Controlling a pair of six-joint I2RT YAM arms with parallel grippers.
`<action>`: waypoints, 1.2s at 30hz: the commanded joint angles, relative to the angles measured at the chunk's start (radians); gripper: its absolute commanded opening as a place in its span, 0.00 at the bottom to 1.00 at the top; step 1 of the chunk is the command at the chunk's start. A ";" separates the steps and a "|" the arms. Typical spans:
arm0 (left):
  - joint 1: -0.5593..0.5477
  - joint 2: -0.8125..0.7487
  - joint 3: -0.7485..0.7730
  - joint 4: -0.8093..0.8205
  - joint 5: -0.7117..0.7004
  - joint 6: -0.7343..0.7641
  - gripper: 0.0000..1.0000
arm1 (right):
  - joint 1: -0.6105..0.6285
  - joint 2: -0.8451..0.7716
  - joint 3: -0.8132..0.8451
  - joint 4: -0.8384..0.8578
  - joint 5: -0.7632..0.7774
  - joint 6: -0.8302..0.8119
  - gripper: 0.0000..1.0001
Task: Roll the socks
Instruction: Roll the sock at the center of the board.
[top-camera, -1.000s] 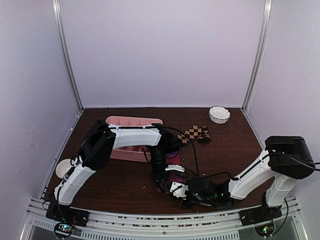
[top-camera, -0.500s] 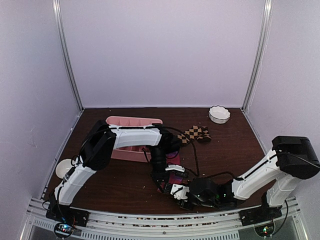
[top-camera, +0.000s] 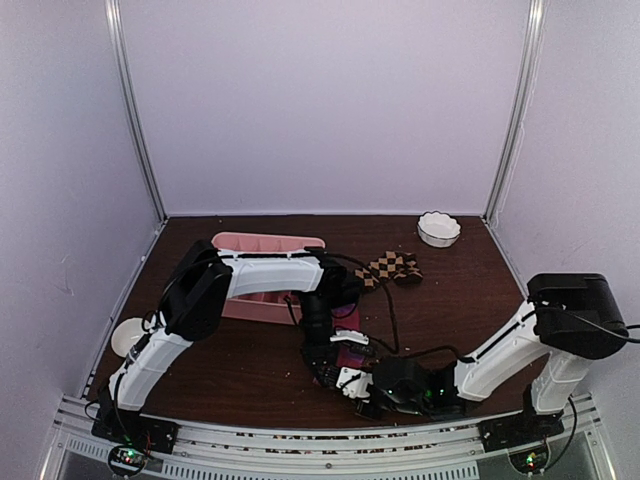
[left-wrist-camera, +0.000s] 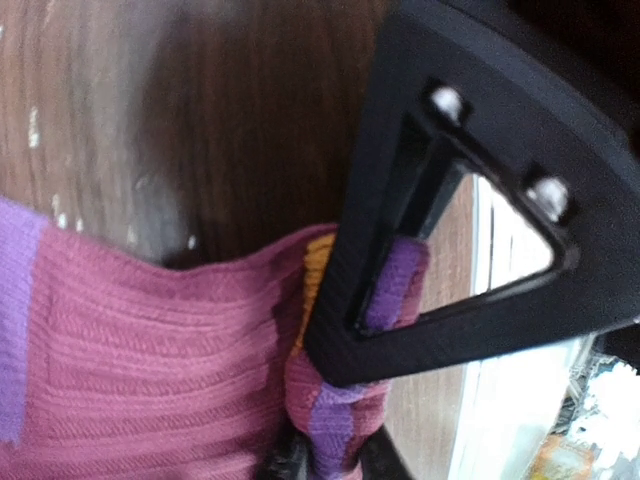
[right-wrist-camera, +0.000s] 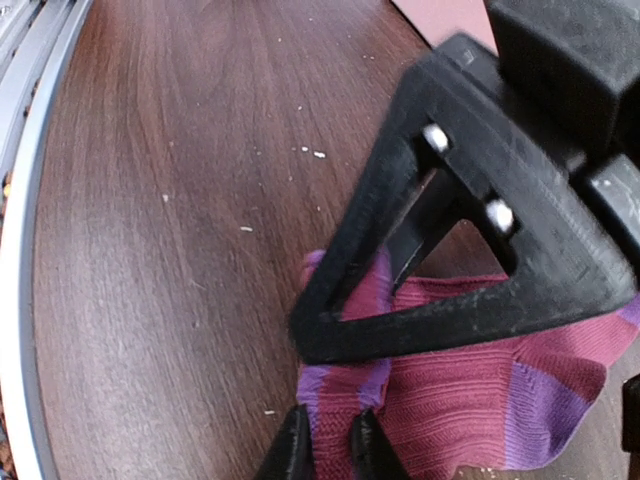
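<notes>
Down near the front edge of the table (top-camera: 230, 370), both arms meet over the magenta sock (right-wrist-camera: 480, 390), which lies on the dark wood with purple patches and an orange-and-purple striped cuff showing. The left gripper (left-wrist-camera: 330, 462) is clenched on the striped cuff, the fabric bunched between its narrow-set fingertips. The right gripper (right-wrist-camera: 328, 440) pinches a purple edge of the same sock, its fingertips close together around the cloth. Each wrist view shows the other gripper's black finger frame just above the pinch. The checkered sock (top-camera: 392, 267) lies well apart, farther back on the table and to the right of the pink tray (top-camera: 262, 243). A white scalloped bowl (top-camera: 438, 229) sits at the far right corner.
</notes>
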 joint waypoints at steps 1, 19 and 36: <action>-0.004 0.081 -0.084 0.132 -0.254 -0.009 0.26 | -0.020 0.053 -0.027 -0.044 -0.076 0.059 0.08; 0.000 -0.563 -0.729 0.754 -0.363 -0.026 0.40 | -0.141 0.187 -0.108 -0.016 -0.340 0.403 0.00; -0.027 -0.707 -0.851 0.889 -0.266 0.119 0.41 | -0.185 0.239 -0.150 -0.025 -0.404 0.508 0.00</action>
